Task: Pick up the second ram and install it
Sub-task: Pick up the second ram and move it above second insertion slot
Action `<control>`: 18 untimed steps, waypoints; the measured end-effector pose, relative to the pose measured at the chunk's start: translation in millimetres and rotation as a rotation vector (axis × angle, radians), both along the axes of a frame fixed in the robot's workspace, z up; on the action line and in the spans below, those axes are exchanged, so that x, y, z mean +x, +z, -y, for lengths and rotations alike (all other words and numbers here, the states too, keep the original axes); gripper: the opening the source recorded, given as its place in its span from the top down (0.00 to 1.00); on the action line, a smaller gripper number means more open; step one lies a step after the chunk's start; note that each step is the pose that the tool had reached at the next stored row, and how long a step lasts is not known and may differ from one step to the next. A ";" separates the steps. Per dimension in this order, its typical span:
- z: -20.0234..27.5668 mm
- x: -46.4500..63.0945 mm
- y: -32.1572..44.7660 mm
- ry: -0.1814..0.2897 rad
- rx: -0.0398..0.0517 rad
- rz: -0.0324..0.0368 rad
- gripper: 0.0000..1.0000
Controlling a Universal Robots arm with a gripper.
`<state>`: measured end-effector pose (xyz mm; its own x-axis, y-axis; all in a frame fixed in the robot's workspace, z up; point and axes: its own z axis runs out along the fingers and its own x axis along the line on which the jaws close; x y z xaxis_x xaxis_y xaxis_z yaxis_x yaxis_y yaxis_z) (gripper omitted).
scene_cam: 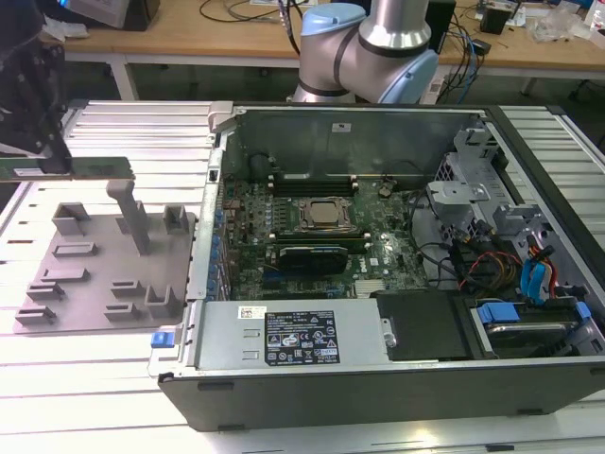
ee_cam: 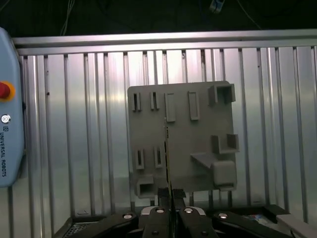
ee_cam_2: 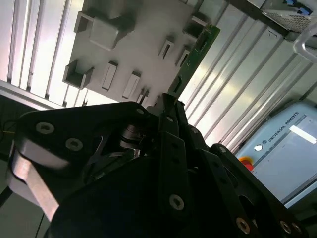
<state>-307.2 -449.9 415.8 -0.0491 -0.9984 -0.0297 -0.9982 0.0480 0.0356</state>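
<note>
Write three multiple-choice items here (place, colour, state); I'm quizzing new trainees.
1. Where is the second ram?
A) seated in a motherboard slot
B) held above the grey tray
C) on the wooden desk

2. What colour is its board?
A) green
B) red
C) white

3. The claw is:
A) open
B) shut on the ram
C) shut on nothing

Key:
1 B, the exterior view shows it over the tray.
2 A, green shows in the second wrist view.
3 B, it pinches the stick in both wrist views.

Grey holder tray [scene_cam: 95,274] on ribbed metal table [scene_cam: 85,378], just beside open computer case [scene_cam: 378,395]; motherboard [scene_cam: 388,253] inside.
</note>
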 end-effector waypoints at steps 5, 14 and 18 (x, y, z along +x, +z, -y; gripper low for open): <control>0.0 13.3 0.1 0.000 -0.0001 -0.0001 0.89; 0.0 47.0 0.0 0.000 0.0000 -0.0001 0.89; 0.0 62.6 0.0 0.000 -0.0001 -0.0001 0.89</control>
<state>-244.5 -449.9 415.8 -0.0492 -0.9984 -0.0296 -0.9982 0.0481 0.0358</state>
